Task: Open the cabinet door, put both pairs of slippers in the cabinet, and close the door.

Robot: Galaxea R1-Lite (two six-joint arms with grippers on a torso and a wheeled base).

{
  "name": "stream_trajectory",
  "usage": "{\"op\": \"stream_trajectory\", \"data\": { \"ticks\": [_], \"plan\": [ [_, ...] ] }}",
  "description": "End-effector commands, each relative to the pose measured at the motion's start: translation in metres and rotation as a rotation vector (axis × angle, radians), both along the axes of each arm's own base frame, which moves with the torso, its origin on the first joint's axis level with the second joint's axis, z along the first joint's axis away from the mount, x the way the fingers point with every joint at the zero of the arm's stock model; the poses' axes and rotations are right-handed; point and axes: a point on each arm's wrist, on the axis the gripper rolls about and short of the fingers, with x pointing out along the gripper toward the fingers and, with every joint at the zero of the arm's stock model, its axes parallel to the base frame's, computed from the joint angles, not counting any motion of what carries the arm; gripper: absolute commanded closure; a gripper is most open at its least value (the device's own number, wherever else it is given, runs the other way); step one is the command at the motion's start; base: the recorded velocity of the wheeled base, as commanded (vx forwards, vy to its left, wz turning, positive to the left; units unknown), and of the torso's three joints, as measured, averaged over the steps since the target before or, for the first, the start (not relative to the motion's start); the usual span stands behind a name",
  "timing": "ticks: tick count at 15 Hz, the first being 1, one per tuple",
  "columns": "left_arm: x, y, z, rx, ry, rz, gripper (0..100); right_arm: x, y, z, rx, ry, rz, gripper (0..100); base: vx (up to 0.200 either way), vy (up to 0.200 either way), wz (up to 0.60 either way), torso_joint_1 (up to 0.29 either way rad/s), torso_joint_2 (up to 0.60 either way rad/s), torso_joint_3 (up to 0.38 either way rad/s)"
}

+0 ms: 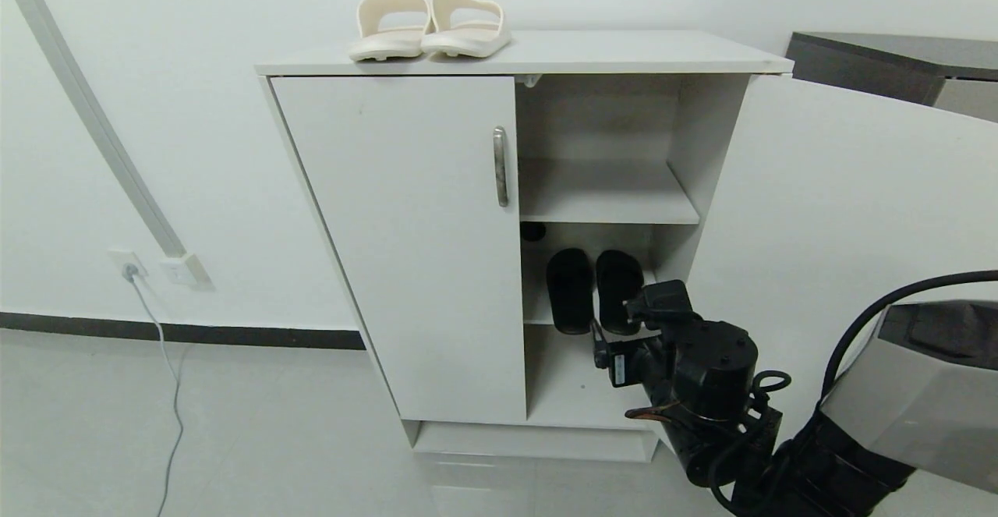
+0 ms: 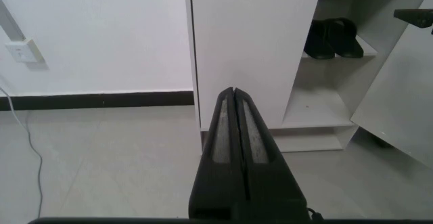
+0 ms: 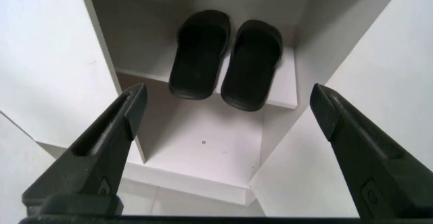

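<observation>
black slippers (image 3: 201,56) side by side, lengthwise into cabinet (image 1: 405,252)

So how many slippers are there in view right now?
4. Two cream slippers sit side by side on top of the cabinet. Two black slippers lie side by side on its lower shelf. More could be hidden behind the closed left door.

The right arm (image 1: 780,455) comes in from the near right, its black wrist (image 1: 706,377) bent so that the right gripper (image 3: 226,105) points toward the far side. Its two fingers (image 3: 101,143) are spread wide apart. The left gripper (image 2: 233,99) points forward, its two pads (image 2: 222,132) pressed flat together.
</observation>
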Motion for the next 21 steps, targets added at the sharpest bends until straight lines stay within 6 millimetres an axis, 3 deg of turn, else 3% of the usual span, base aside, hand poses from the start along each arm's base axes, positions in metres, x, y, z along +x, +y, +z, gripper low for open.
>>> {"op": "stream_trajectory", "data": {
  "ticks": [1,4,21],
  "plan": [
    [0.0001,0.0000,0.0000,-0.001,0.001,0.000,100,-0.0007,0.0003,0.0001,0.000,0.000,0.001,0,0.000,0.000,0.00,0.000,0.00,0.000],
    [0.0001,0.0000,0.0000,-0.002,0.002,0.000,100,-0.0004,0.0006,-0.0006,-0.001,0.001,0.001,0,0.000,0.000,0.00,0.000,0.00,0.000],
    [0.0001,0.0000,0.0000,-0.004,0.002,0.000,100,-0.0008,0.0002,0.0004,0.014,-0.017,0.002,0,0.000,0.200,0.00,0.004,0.00,0.003]
  ]
}}
